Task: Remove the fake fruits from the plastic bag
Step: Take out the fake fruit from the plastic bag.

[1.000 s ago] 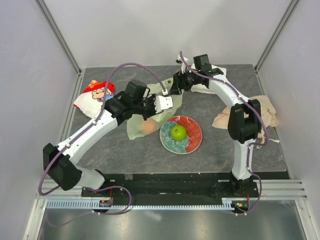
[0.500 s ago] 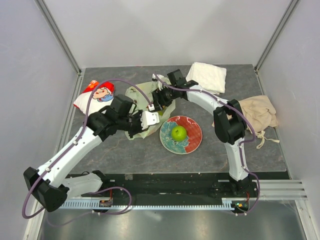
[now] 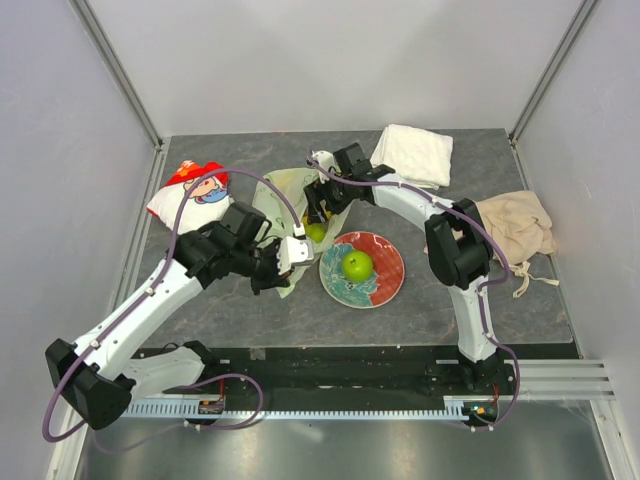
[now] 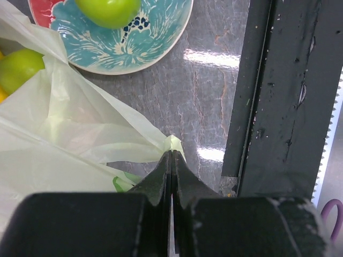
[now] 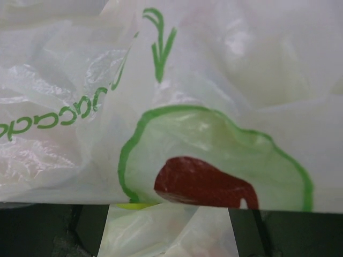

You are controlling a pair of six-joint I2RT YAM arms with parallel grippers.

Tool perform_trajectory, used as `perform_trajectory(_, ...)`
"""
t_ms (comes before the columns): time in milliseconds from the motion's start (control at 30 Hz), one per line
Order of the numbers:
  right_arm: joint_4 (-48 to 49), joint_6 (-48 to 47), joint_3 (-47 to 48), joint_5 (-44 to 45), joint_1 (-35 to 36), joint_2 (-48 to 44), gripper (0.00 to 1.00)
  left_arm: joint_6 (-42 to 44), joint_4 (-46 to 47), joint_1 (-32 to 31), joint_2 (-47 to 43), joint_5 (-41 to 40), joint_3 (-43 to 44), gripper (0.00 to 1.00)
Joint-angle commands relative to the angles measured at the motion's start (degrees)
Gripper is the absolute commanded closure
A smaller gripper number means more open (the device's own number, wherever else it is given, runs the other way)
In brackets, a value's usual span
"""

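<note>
Our left pincer [image 4: 171,156] pinches a corner of the bag [image 4: 80,134] tight, beside the plate [image 4: 161,37]. One apple [image 4: 107,8] sits on the plate. Another fruit [image 4: 19,69] lies against the bag, just beside the plate. Our right pincer [image 3: 315,205] meets the bag; it is open.

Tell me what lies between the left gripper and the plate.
Left wrist view: the left gripper pinches a corner of the plastic bag; from there to the plate lie only a fold of that bag and bare table.
</note>
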Motion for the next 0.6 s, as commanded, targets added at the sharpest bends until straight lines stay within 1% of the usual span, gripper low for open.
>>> perform_trajectory(0,2.62,-1.25,3.00,4.99,-0.07,1.12,0.15,-2.03,-0.24,0.06,0.43,1.59,-0.04,0.98)
perform_trajectory(67,3.76,-1.43,3.18,4.65,-0.15,1.66,0.15,-1.69,0.38,0.50,0.52,0.19,-0.39,0.98)
perform_trajectory(133,6.21,-0.47,2.22,1.58,-0.15,1.75,0.15,-1.25,0.38,0.94,0.43,-1.30,-0.74,0.98)
perform_trajectory(167,10.23,0.58,1.60,-0.35,0.02,1.75,0.14,-0.98,0.30,1.37,0.26,-1.92,-0.74,0.98)
perform_trajectory(233,13.59,2.26,1.16,-0.55,0.64,2.18,0.10,-0.89,0.30,1.90,-0.01,-3.24,-0.22,0.98)
perform_trajectory(267,15.44,4.09,1.68,0.76,1.25,2.71,0.07,-0.98,-0.31,2.17,-0.27,-3.42,0.05,0.98)
perform_trajectory(300,15.98,5.33,3.86,1.56,1.60,4.19,0.02,-1.07,-0.76,2.34,-0.27,-3.60,0.57,0.98)
perform_trajectory(400,16.42,7.70,9.48,1.21,2.22,8.67,0.02,-0.54,-2.25,2.52,-0.19,-4.38,1.02,0.98)
perform_trajectory(500,16.42,9.03,13.09,4.19,2.84,12.54,0.02,-0.28,-3.04,2.96,0.51,-5.09,1.98,0.98)
perform_trajectory(567,16.60,9.47,14.51,4.55,3.36,14.39,0.02,-1.24,-3.48,3.40,0.95,-4.92,2.77,0.98)
